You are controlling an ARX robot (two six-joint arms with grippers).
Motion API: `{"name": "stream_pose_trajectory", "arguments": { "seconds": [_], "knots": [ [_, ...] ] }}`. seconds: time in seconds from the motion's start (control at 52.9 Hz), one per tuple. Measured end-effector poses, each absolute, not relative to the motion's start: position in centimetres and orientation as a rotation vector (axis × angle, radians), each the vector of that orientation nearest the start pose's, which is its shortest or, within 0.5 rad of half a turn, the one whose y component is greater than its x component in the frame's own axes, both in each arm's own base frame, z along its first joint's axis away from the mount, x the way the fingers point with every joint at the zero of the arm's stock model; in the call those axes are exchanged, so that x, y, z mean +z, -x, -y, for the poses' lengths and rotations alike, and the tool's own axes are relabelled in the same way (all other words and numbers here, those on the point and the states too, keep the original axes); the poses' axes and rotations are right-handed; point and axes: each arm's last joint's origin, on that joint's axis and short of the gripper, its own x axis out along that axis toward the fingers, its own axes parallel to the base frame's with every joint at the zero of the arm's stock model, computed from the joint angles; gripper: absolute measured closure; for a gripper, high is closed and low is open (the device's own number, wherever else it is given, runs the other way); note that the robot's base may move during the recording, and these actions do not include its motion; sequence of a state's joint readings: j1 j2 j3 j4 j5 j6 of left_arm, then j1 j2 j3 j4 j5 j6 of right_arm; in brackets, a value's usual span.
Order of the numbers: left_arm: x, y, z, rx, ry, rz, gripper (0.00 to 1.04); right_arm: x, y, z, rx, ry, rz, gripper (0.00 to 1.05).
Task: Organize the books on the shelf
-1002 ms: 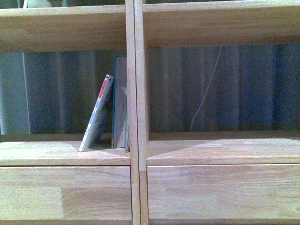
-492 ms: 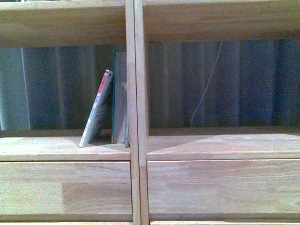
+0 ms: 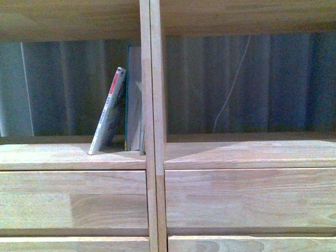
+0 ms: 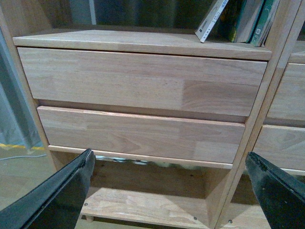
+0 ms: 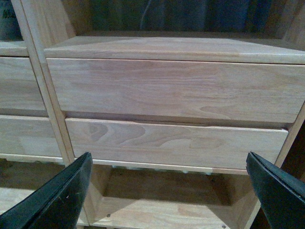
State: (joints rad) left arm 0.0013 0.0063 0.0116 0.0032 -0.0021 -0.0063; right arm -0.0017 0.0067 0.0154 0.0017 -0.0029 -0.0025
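Your books sit in the left open compartment of the light-wood shelf [image 3: 73, 157], hard by the central divider [image 3: 152, 131]. The thin paperback [image 3: 108, 123] leans with its white, red-marked spine tilted toward the taller teal-edged book [image 3: 134, 100], which stands nearly upright near the divider. The paperback's top appears to touch it, though you cannot be sure.

Both pincers are well below the books, facing the drawer fronts. In the left wrist view the left gripper [image 4: 171, 191] has its black fingers [image 4: 57, 195] spread wide with nothing between them; the books show high above, past two drawer fronts [image 4: 138, 86]. The right gripper [image 5: 169, 191] is likewise spread wide and empty, before the right-hand drawers [image 5: 176, 88] and farther from the books.

The spine carries small print, too blurred to read.

A pale cord [image 3: 231, 89] hangs behind the right compartment.
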Motion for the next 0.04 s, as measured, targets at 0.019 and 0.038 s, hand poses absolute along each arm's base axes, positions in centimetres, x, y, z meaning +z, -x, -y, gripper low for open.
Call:
{"name": "stream_pose_trajectory", "arguments": {
  "seconds": [0.019,0.038],
  "knots": [
    [16.73,-9.74,-0.02,0.003,0.006,0.009,0.07,16.84,-9.72,0.01,0.001,0.003,0.010,0.07],
    [16.73,-9.74,-0.02,0.003,0.007,0.009,0.07,16.84,-9.72,0.01,0.001,0.003,0.010,0.07]
  ]
}}
